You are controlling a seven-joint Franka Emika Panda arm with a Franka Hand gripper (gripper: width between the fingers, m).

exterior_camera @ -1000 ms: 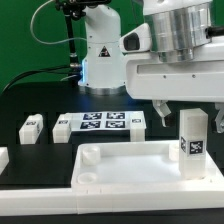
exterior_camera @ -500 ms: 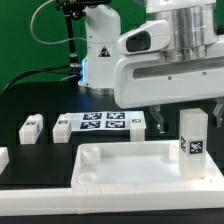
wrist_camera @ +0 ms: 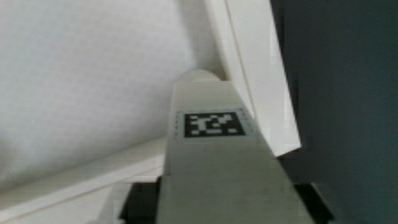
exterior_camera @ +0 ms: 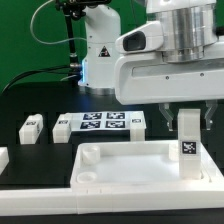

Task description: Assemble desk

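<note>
While pincer [exterior_camera: 188, 119] clasps upright leg [exterior_camera: 189, 150], standing at tabletop [exterior_camera: 125, 147] corner.

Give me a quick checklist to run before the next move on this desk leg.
1. Leg upright at the tabletop corner on the exterior view's right: ok.
2. Gripper around the leg's upper end, pads against both of its sides in the wrist view: ok.
3. Leg base fully seated in its corner socket: cannot tell, the rim hides it.
4. Near socket on the exterior view's left, free for a later leg: ok.
5. Loose legs lying on the table beyond the tabletop, apart from the arm: ok.
</note>
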